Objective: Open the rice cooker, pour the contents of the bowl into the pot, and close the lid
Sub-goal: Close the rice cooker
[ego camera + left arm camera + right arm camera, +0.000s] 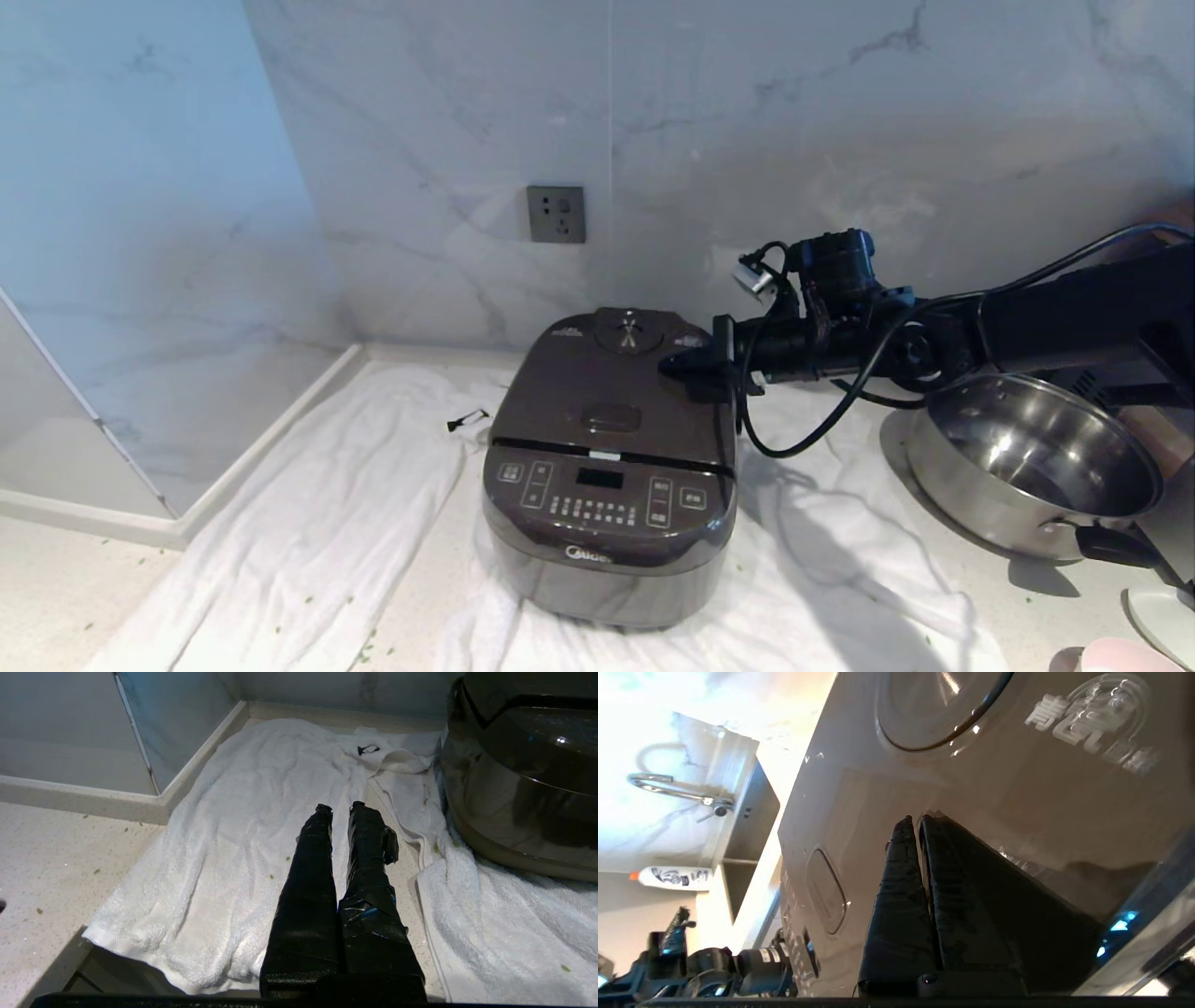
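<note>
Pale marble walls met a speckled table (56,579) draped in white towels (308,523). The boxy dark grey-brown rice cooker (607,504) sat on them, its lid (611,397) down, hiding the pot. The right claw (677,366), clenched and empty, lay over the lid's rear corner. To the cooker's right stood an empty shiny steel pan (1032,462). The left claw (340,808), nearly closed, hung beside the cooker.

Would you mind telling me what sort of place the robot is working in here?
Most likely a home kitchen: a rice cooker sits on a towel-covered counter beside a steel pan, with marble-look wall tiles, a wall socket, and a sink with faucet in the right wrist view.
</note>
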`<state>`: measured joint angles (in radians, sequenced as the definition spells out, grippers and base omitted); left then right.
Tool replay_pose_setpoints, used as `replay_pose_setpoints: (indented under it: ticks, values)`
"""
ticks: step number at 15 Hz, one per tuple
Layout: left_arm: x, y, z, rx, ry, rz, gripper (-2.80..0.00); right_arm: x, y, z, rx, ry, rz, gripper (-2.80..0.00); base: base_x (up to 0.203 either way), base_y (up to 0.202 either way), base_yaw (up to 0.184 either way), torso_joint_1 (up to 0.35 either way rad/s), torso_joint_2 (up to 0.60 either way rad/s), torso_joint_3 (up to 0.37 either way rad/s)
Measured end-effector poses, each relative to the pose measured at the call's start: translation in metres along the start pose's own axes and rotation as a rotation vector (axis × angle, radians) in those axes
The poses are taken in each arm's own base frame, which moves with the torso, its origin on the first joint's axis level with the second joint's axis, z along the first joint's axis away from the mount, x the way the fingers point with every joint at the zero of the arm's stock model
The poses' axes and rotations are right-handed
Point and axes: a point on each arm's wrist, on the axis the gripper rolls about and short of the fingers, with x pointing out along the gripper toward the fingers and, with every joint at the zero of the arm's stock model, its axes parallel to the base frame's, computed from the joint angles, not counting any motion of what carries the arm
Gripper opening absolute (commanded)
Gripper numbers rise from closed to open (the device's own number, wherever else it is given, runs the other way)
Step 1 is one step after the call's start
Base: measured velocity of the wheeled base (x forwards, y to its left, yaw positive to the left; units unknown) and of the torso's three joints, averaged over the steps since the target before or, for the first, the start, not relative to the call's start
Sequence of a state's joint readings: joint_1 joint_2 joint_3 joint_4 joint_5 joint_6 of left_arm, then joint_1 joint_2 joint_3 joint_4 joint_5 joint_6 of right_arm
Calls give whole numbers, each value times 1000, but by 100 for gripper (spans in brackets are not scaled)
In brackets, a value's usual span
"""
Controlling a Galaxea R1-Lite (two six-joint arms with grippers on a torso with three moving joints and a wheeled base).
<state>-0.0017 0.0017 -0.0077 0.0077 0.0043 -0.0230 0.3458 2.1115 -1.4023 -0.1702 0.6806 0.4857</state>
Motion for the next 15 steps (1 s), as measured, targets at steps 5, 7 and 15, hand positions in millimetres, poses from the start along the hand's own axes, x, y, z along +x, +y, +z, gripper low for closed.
replay_pose_setpoints:
  ticks: [5, 7, 15]
  values:
    - [0, 0, 0, 0, 0, 0, -280, -3, -2, -12, 13, 41, -24, -280, 0, 0, 0, 0, 0, 0]
    - [0, 0, 0, -1, 0, 0, -280, -3, -4, -16, 20, 49, -30, -280, 0, 0, 0, 0, 0, 0]
    - [0, 0, 0, -1, 0, 0, -280, -11, 0, -12, 16, 33, -34, -280, 0, 0, 0, 0, 0, 0]
